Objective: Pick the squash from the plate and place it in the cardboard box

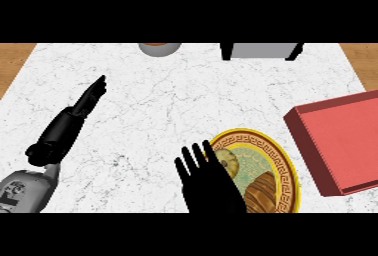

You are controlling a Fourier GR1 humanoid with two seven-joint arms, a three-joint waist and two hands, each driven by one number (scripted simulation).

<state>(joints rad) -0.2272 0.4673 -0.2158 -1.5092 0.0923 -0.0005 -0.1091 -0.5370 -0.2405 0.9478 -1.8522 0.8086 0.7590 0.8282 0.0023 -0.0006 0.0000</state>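
Hovering right hand (210, 187) with fingers spread, beside roundish squash (226, 161) on plate (284, 165), long axis unclear

1. The grey left forearm enters at the lower left corner; its black left hand (83, 105) stretches up and away, fingers straight and held together.
2. The black right hand (210, 185) rises from the lower edge, fingers straight and spread, pointing upward.

Single head cam, steep downward look at counter (170, 100), close range.
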